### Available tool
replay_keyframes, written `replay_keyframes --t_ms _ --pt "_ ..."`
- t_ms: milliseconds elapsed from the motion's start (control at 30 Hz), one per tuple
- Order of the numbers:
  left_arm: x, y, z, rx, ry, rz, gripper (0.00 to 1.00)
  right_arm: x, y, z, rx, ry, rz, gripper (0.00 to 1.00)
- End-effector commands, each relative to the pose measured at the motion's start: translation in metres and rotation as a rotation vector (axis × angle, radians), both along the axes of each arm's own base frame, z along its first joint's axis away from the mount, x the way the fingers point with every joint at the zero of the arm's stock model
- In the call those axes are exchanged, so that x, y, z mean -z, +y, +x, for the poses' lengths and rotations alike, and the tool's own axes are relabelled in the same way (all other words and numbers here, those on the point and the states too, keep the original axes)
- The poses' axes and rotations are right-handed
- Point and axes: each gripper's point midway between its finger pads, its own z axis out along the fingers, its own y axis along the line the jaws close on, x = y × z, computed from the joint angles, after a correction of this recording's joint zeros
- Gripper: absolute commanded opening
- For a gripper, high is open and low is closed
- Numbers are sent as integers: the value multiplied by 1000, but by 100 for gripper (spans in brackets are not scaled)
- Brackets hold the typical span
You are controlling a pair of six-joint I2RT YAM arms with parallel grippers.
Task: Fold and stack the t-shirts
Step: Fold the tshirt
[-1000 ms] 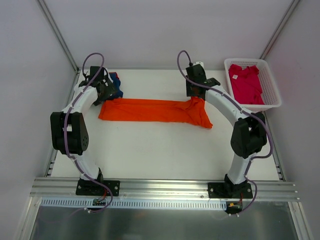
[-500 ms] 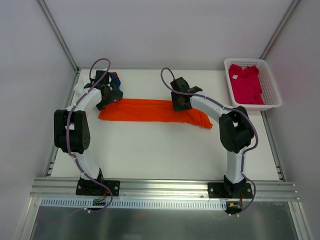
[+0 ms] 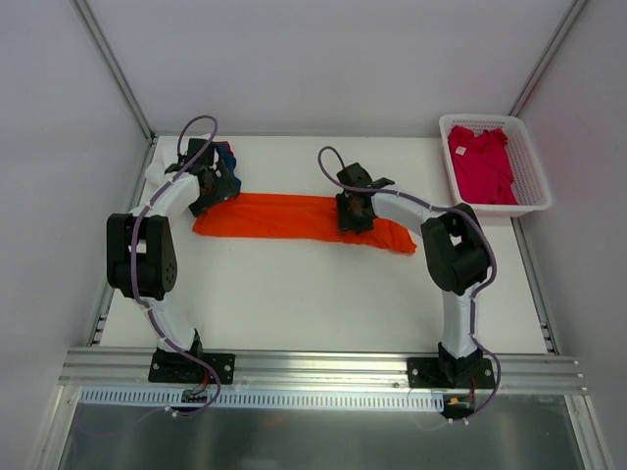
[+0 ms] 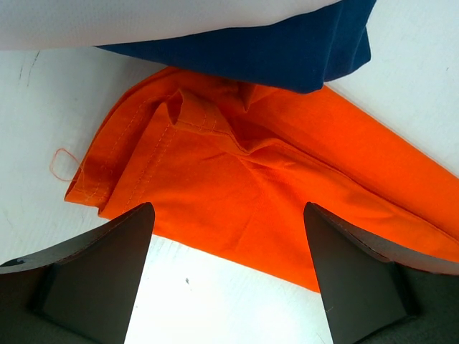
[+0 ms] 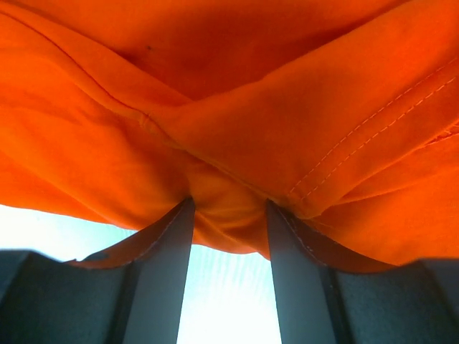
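Note:
The orange t-shirt (image 3: pixel 274 216) lies folded into a long strip across the back of the table. My right gripper (image 3: pixel 355 217) sits over its right part and is part open around a bunch of orange cloth (image 5: pixel 215 86), which fills the gap between the fingers in the right wrist view. My left gripper (image 3: pixel 211 191) is open and empty just above the strip's left end (image 4: pixel 251 179); in its wrist view the gripper (image 4: pixel 228 279) has its jaws wide apart. A navy t-shirt (image 4: pixel 287 50) and a white one (image 4: pixel 143 18) lie just beyond that end.
A white mesh basket (image 3: pixel 530 168) stands at the back right with a crimson-pink shirt (image 3: pixel 482 162) in it. The navy shirt (image 3: pixel 227 162) lies at the back left by the left arm. Frame posts rise at both back corners.
My right gripper has moved left and slightly nearer, from the strip's far right end toward its middle, leaving the orange cloth in place. The left gripper has shifted only slightly.

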Motion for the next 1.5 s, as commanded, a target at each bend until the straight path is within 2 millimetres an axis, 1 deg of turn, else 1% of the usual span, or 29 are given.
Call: replay_keyframes --t_ms 0,33,67,100,167,200,233,300,333,400,433,500,533,600,633,667,733,767,800,867,900,967,1033,1067,1133,1233,1300,1333,1467 --pt "-5 -6 -5 35 -8 -5 86 4 8 -6 22 56 90 48" --pt "-6 -6 -6 35 -11 -5 86 5 6 -5 31 56 93 48" --pt "-8 -7 -6 36 -15 -8 86 4 8 -7 36 83 140 48" --pt "-8 -7 -6 38 -15 -7 86 6 4 -12 47 95 155 48" --pt "-9 -7 -8 39 -16 -10 86 4 0 -11 73 99 213 48" --pt "-10 -7 -8 39 -18 -12 86 9 -5 -19 94 119 220 48" --pt "-10 -8 -8 40 -19 -14 86 2 -6 -18 98 102 246 48" --pt "-11 -8 -8 42 -22 -20 86 2 -13 -21 113 105 248 48" --pt "-11 -10 -8 45 -22 -23 86 0 -17 -27 120 104 248 48" --pt "-10 -11 -9 51 -17 -29 86 0 -22 -32 135 103 253 48" --pt "-10 -12 -9 53 -17 -33 86 6 -27 -40 140 117 239 48" --pt "-8 -13 -10 54 -12 -34 86 2 -31 -46 143 106 239 48" --pt "-7 -14 -11 56 -9 -34 86 7 -36 -54 150 117 228 48" --pt "-6 -16 -13 61 -6 -37 86 3 -39 -59 153 107 232 48" --pt "-5 -18 -14 66 -3 -37 86 3 -41 -63 154 109 233 48" --pt "-4 -21 -15 73 1 -38 86 8 -45 -71 157 122 224 48" --pt "-4 -26 -17 84 1 -39 86 3 -49 -75 159 105 223 48" --pt "-3 -28 -19 91 4 -40 86 8 -54 -84 163 117 212 48" --pt "-3 -33 -20 100 4 -35 86 3 -56 -86 161 102 216 48" --pt "-3 -37 -19 102 2 -25 86 6 -62 -95 165 109 205 48" --pt "2 -42 -18 111 11 -19 86 1 -62 -95 161 95 210 48" --pt "9 -52 -15 129 22 -9 86 2 -64 -102 159 99 211 48" --pt "11 -61 -11 145 24 -5 86 -2 -65 -103 161 86 214 48" --pt "18 -69 -12 162 39 5 86 -2 -67 -105 163 87 213 48" --pt "22 -78 -9 179 45 6 86 -6 -68 -105 161 75 220 48" --pt "41 -93 -8 212 86 -3 85 -9 -68 -109 156 70 223 48" --pt "47 -104 -9 239 101 -12 85 -10 -69 -110 153 68 222 48" --pt "54 -107 -10 245 116 -11 84 -10 -69 -112 151 69 220 48" --pt "63 -114 -18 254 140 -4 85 -12 -72 -114 148 61 207 48"
